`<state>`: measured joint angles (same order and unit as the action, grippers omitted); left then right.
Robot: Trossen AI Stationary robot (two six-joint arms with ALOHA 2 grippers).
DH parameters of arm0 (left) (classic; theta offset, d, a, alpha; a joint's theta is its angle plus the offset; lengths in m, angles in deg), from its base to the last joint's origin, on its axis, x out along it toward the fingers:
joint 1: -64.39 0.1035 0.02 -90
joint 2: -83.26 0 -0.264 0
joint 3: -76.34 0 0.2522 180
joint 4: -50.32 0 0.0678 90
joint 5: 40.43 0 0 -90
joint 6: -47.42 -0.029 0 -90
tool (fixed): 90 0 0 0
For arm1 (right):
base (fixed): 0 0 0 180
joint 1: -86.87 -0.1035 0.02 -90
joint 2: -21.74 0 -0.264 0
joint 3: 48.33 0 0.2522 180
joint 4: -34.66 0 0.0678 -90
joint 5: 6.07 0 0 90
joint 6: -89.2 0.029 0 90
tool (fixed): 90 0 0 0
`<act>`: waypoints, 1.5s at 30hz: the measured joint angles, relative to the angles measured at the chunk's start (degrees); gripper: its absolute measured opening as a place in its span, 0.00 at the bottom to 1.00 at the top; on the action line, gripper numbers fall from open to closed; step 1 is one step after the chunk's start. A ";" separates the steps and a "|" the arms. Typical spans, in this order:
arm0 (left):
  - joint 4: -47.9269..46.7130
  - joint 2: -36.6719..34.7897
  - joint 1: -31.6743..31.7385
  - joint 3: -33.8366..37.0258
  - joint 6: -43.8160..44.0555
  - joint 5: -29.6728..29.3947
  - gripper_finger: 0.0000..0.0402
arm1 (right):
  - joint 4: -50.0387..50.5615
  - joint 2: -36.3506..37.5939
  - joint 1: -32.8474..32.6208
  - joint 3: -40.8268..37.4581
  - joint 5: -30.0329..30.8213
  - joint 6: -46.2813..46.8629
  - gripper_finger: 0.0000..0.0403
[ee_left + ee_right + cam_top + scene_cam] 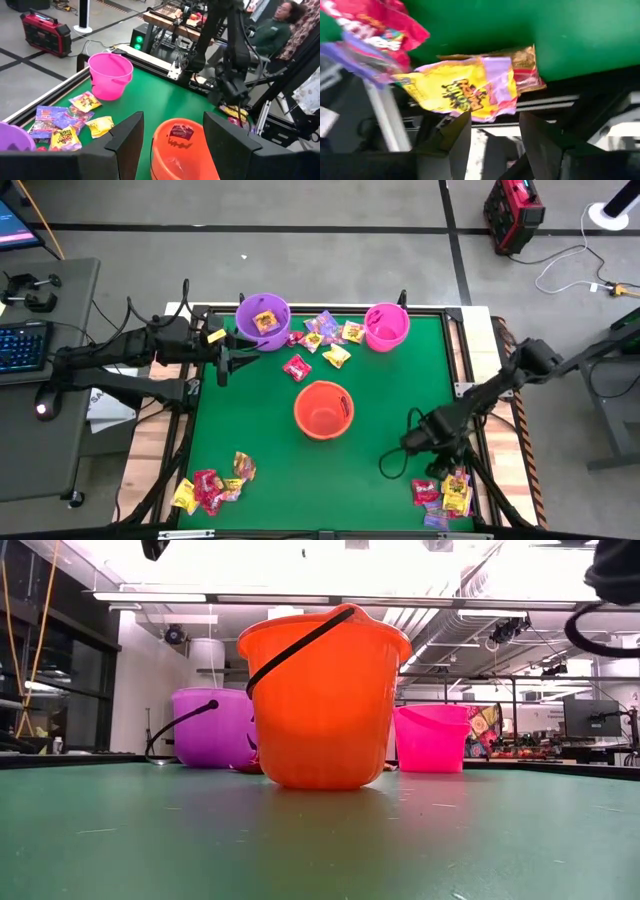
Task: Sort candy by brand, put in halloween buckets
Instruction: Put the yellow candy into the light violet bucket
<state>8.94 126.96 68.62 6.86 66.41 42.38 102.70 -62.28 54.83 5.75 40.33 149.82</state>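
Right gripper point(492, 132) spread over yellow candy packet point(457, 92), left gripper point(172, 137) spread above orange bucket point(182, 150).

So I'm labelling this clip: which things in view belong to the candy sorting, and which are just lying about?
Belongs to the job:
- purple bucket
- pink bucket
- orange bucket
- candy packets between the far buckets, plus near-corner piles

Just lying about:
- red case on the floor
- keyboard
- white cable
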 joint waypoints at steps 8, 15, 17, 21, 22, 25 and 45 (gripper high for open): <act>0.22 0.04 -0.02 0.00 1.93 -2.37 0.48 | -2.00 -7.73 -1.75 0.00 0.67 -4.40 0.40; 0.22 0.07 -0.02 0.00 1.99 -2.40 0.48 | -9.35 -12.34 -1.85 0.00 0.30 -4.08 0.40; 0.22 0.07 -0.02 0.00 2.51 -2.40 0.48 | -10.19 -13.60 -1.83 0.02 -0.16 -3.67 0.40; 0.22 0.07 -0.02 0.00 2.94 -2.40 0.48 | -10.41 -15.27 -1.81 0.13 -0.70 -3.67 0.40; 0.22 0.07 -0.02 0.00 2.94 -2.40 0.48 | -10.39 -15.51 -1.81 0.13 -0.81 -3.76 0.39; 0.18 0.05 -0.02 0.00 2.91 -2.40 0.48 | -10.15 -15.63 -1.82 0.19 -0.80 -4.11 0.30; 0.09 0.07 1.73 0.00 -0.67 -4.60 0.48 | 14.47 -15.70 0.70 17.14 14.92 -25.12 0.02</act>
<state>9.03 127.03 70.35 6.86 65.75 37.79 117.16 -77.98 55.53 22.88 55.25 124.71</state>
